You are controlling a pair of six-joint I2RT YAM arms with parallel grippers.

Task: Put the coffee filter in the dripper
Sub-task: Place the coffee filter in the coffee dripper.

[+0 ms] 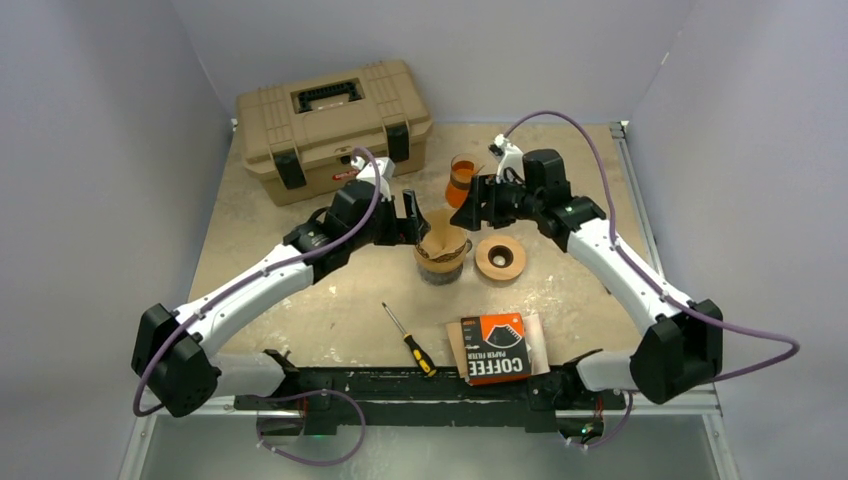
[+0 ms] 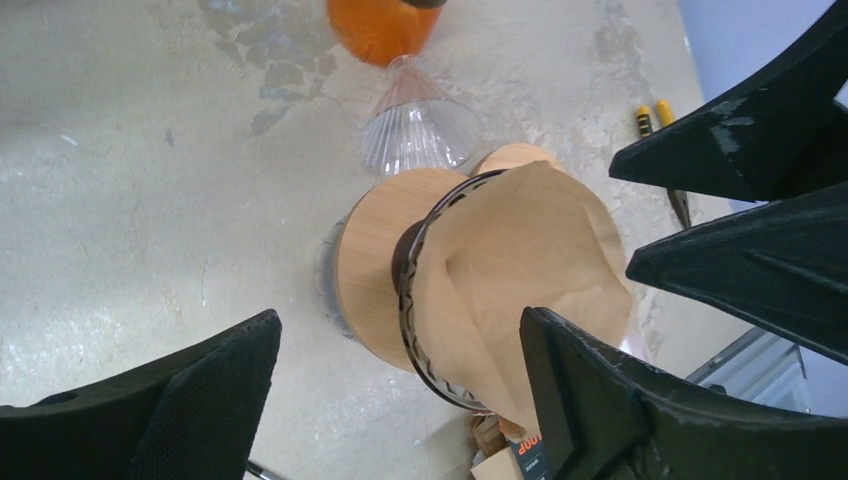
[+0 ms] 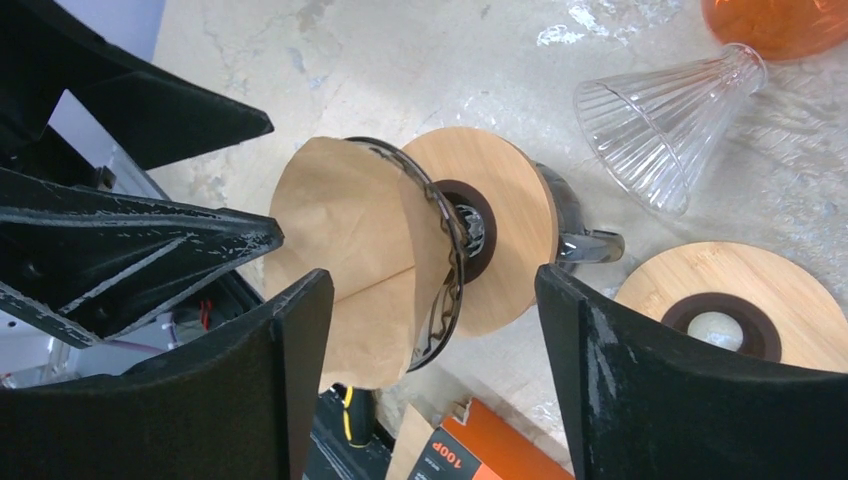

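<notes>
The dripper point(image 1: 441, 262) stands mid-table: a glass cone with a dark rim point(image 2: 408, 300) and a round wooden collar point(image 3: 505, 215). The brown paper coffee filter point(image 1: 441, 240) sits inside the cone, and its edge point(image 2: 525, 255) rises above the rim point(image 3: 340, 225). My left gripper point(image 1: 413, 218) hangs open just left of the dripper, its jaws point(image 2: 400, 395) spread wide around it. From the right, my right gripper point(image 1: 478, 205) is also open point(image 3: 430, 390), with the filter's edge and the rim between its fingers. Neither gripper holds anything.
A tan toolbox point(image 1: 335, 125) stands at the back left. Behind the dripper are an orange glass vessel point(image 1: 461, 180) and a clear ribbed glass cone point(image 3: 660, 120). A second wooden collar point(image 1: 500, 258) lies right of the dripper. A screwdriver point(image 1: 408, 340) and a coffee filter pack point(image 1: 495, 347) lie in front.
</notes>
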